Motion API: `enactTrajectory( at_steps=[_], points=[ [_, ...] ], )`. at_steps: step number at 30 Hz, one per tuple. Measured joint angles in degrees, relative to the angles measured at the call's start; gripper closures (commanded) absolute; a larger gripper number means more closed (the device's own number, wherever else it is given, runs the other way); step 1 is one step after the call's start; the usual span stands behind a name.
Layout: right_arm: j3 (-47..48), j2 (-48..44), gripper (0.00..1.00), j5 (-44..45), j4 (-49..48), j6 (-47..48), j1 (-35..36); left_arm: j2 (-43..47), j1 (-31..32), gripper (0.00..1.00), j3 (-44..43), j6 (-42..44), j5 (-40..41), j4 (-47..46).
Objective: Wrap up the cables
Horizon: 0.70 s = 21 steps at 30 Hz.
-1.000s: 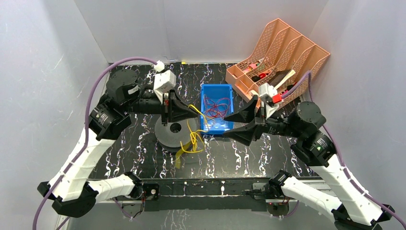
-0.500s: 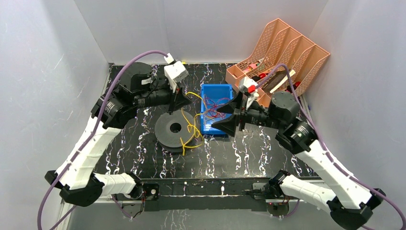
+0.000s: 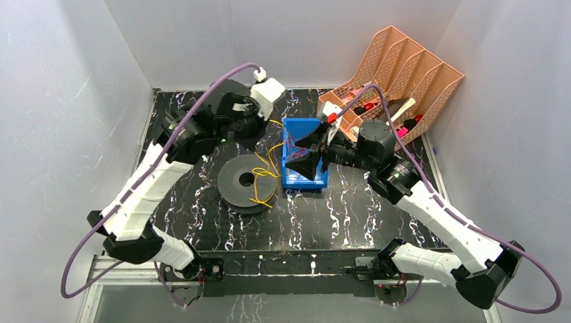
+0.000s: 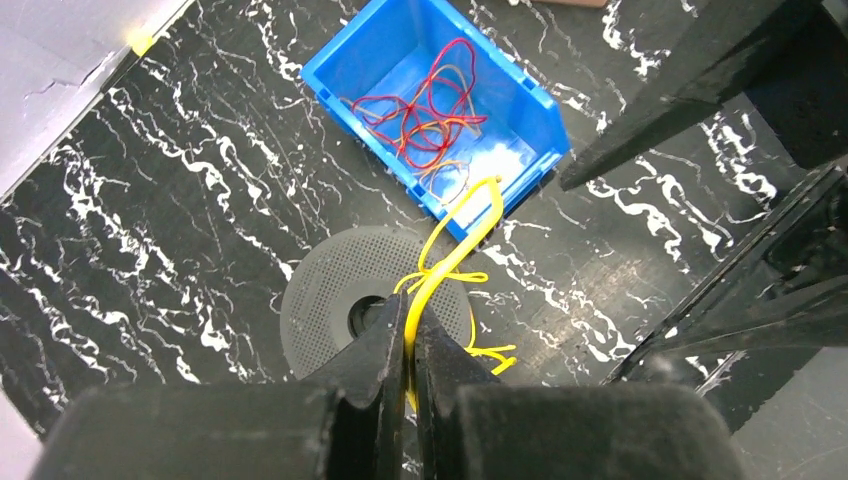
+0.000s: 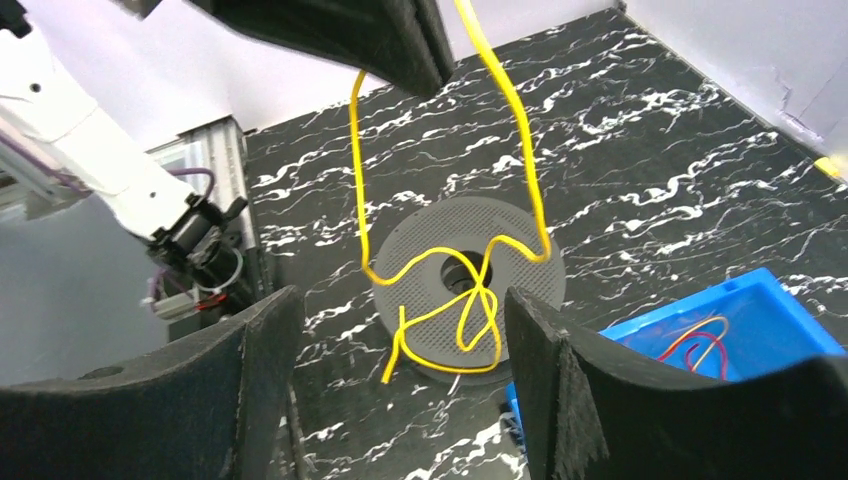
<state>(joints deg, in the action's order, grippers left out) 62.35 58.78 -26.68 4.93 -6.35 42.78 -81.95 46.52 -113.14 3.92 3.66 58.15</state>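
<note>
Cable [image 4: 441,272], yellow and thin, hangs pinched between the closed fingers of the left end effector [image 4: 410,318]. It drops in a long loop to a loose knot hanging above the right half of the black disc [image 3: 236,185], with one short end trailing over the disc's near side. More cables [image 4: 420,125], red ones, lie tangled in the blue bin [image 3: 308,180] just right of the disc.

A second ago the left end effector was a little higher. It has since come down and gone toward the back wall, and the yellow tail that reached out over the bench [image 3: 350,215] in front of the disc has been pulled in. The right end effector [image 3: 304,153] has come left from beyond the bin and now sits over the bin's left part, pointing at the hanging loop. Its jaws have spread wide and hold nothing; the cable hangs ahead of them, untouched.

The two end effectors are close together above the gap between disc and bin. The orange rack [image 3: 404,67] fills the far right corner, touching the wall. White walls close in the back and both sides. Open bench runs in front of the disc and bin to the near edge, and on the disc's left.
</note>
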Motion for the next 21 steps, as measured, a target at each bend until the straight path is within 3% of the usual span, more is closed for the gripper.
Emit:
enactTrajectory(
  at_steps=[9,13,21],
  points=[
    [-3.72,3.65,0.10,1.05,-8.59,8.37,0.00,-5.27,9.90,1.00,-4.90,-0.94,14.16,7.41],
    [-6.64,4.55,0.10,0.20,-13.09,11.39,-0.02,-5.22,13.03,1.00,-4.87,-0.48,17.99,8.76],
    [-12.52,6.84,0.14,-11.56,-23.45,8.17,-0.02,-4.48,15.54,1.00,-2.78,0.68,22.12,9.20]
  ],
)
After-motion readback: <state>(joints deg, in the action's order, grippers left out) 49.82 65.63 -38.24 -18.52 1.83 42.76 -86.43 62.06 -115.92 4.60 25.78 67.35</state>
